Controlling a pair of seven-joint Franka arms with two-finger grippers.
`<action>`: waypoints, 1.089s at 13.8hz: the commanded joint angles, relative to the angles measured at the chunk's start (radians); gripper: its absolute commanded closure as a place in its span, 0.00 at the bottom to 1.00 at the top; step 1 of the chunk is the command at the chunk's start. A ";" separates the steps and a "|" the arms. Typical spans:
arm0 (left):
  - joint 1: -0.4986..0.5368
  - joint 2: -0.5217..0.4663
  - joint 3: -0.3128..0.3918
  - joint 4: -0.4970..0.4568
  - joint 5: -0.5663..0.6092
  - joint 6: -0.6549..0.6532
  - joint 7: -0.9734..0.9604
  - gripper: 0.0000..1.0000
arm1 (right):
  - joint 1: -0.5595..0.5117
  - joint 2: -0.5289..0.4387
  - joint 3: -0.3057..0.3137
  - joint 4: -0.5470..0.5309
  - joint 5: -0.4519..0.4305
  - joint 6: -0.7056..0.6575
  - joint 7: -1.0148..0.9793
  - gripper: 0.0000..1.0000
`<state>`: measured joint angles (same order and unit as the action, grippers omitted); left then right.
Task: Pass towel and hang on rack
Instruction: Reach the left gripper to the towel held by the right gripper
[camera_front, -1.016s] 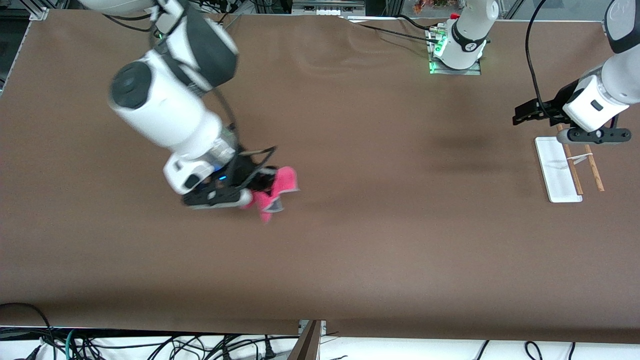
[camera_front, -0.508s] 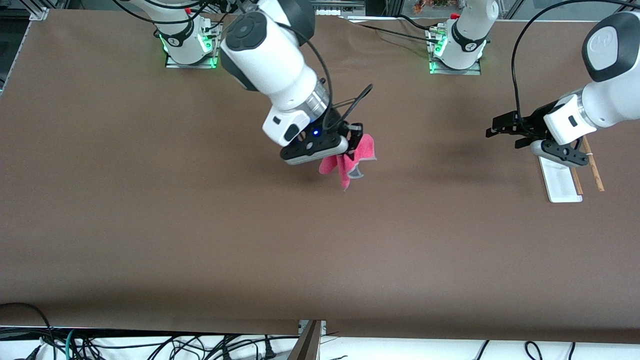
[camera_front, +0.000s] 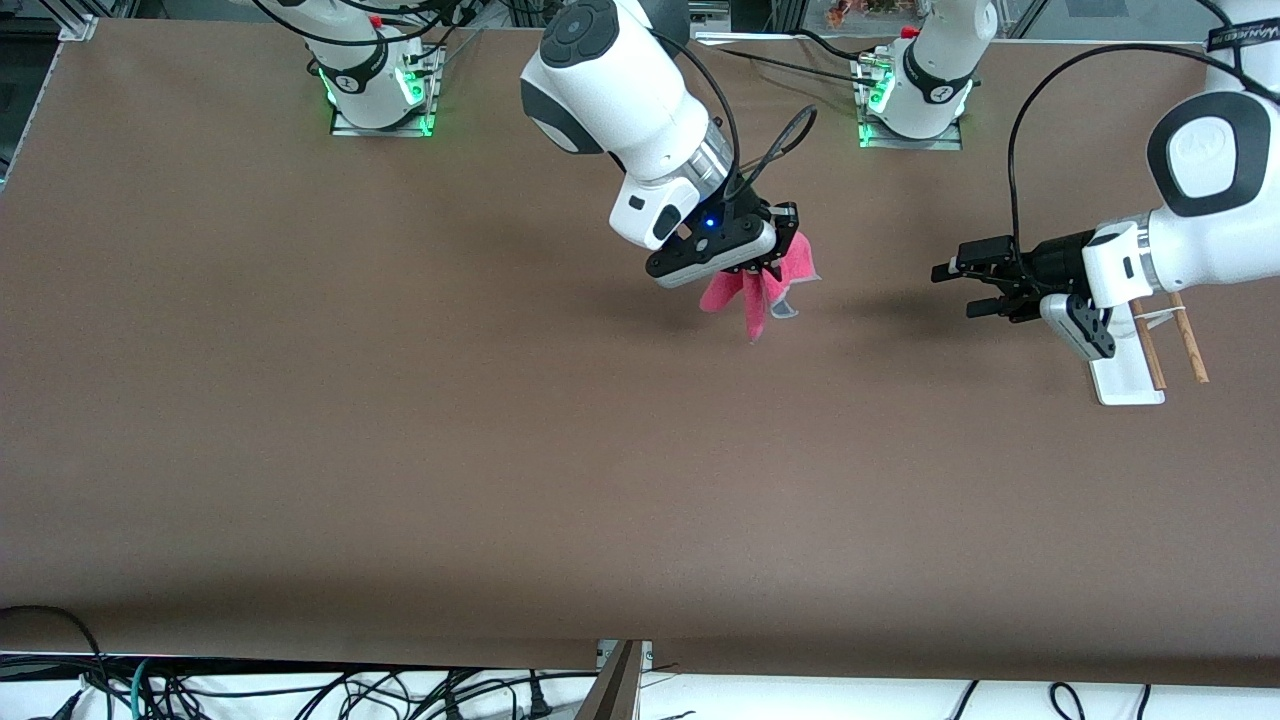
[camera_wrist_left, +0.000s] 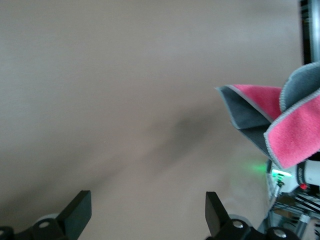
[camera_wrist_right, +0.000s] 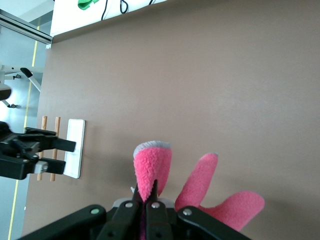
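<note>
My right gripper (camera_front: 775, 260) is shut on the pink-red towel (camera_front: 758, 290) and holds it up over the middle of the table. The towel hangs in folds and its grey reverse shows. In the right wrist view the gripper (camera_wrist_right: 150, 192) pinches a fold of the towel (camera_wrist_right: 152, 165). My left gripper (camera_front: 957, 288) is open and empty, in the air between the towel and the rack (camera_front: 1125, 375), apart from both. The left wrist view shows its gripper (camera_wrist_left: 147, 220) open and the towel (camera_wrist_left: 295, 132) ahead of it. The rack has a white base and two brown rods (camera_front: 1190, 345).
The brown table (camera_front: 500, 450) is bare round the towel. The rack stands at the left arm's end of the table and shows in the right wrist view (camera_wrist_right: 75, 147). The arm bases (camera_front: 910, 100) stand along the table's edge farthest from the front camera.
My right arm has carried the towel from the right arm's end toward the table's middle. My left gripper has moved from over the rack toward the towel.
</note>
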<state>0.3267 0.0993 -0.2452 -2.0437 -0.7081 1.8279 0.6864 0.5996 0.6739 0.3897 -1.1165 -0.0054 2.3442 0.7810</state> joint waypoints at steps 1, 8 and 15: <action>0.022 0.019 0.001 -0.027 -0.047 0.005 0.137 0.00 | 0.015 0.021 -0.006 0.023 -0.008 0.030 0.014 1.00; 0.041 0.100 0.000 -0.029 -0.332 -0.079 0.278 0.00 | 0.022 0.024 -0.006 0.020 -0.010 0.040 0.009 1.00; 0.008 0.180 -0.008 -0.027 -0.586 -0.087 0.285 0.00 | 0.020 0.024 -0.006 0.020 -0.010 0.040 0.003 1.00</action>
<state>0.3524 0.2591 -0.2491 -2.0746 -1.2261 1.7531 0.9438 0.6093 0.6894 0.3895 -1.1165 -0.0054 2.3778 0.7809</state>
